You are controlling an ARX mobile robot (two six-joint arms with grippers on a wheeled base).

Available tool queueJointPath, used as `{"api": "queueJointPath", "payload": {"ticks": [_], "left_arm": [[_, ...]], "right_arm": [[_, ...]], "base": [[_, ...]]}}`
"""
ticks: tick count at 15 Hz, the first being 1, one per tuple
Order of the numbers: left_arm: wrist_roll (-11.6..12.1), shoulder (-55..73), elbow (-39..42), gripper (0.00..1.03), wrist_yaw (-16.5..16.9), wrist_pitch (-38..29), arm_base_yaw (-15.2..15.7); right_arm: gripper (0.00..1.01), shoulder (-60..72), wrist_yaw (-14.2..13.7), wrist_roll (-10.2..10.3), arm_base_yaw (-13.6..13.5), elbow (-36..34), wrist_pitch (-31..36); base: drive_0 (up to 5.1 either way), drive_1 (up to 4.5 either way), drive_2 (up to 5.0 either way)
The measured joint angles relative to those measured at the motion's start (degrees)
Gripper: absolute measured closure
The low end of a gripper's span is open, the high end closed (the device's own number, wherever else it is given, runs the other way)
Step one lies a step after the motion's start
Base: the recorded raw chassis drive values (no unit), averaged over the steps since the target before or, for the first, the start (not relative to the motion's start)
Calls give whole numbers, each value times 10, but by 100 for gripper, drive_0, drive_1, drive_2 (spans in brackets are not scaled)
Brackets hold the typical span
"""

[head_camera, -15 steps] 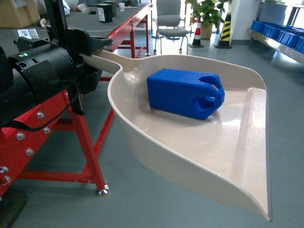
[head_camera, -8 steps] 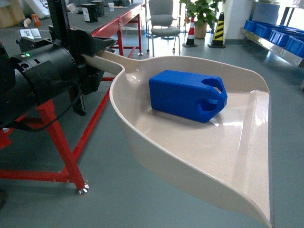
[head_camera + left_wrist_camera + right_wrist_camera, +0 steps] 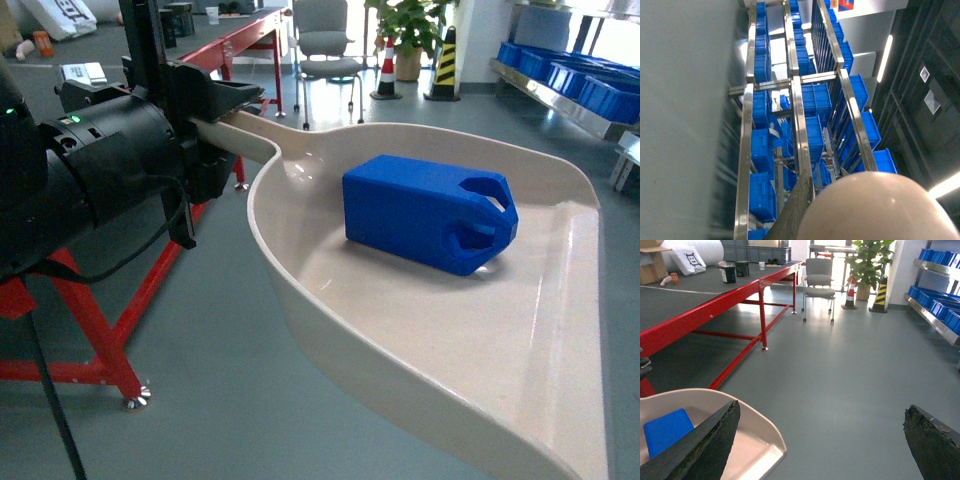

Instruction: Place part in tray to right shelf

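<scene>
Ahead of the left tool [image 3: 215, 120], which is pinching the tray [image 3: 330, 300] by its handle, the part [image 3: 425, 212] is lying inside the tray. Right tool [image 3: 820, 442] is hanging spread apart.

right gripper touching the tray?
Apart. The right wrist view shows the right gripper open, its fingers spread over bare floor, nothing between them; the tray lies lower left, beyond the near finger.

Left gripper [image 3: 215, 120] clamped, arm level — right gripper [image 3: 820, 440] fingers spread.
</scene>
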State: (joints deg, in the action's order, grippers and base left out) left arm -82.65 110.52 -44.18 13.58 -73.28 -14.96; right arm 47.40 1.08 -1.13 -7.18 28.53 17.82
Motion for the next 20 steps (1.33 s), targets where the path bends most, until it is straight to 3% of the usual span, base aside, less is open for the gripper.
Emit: {"api": "queueJointPath", "payload": {"ticks": [20], "left_arm": [[1,-1,0,91,-9,2,9]], "right_arm": [[3,-1,0,0,1,0,-3]], "base": [[3,406,-401]]}}
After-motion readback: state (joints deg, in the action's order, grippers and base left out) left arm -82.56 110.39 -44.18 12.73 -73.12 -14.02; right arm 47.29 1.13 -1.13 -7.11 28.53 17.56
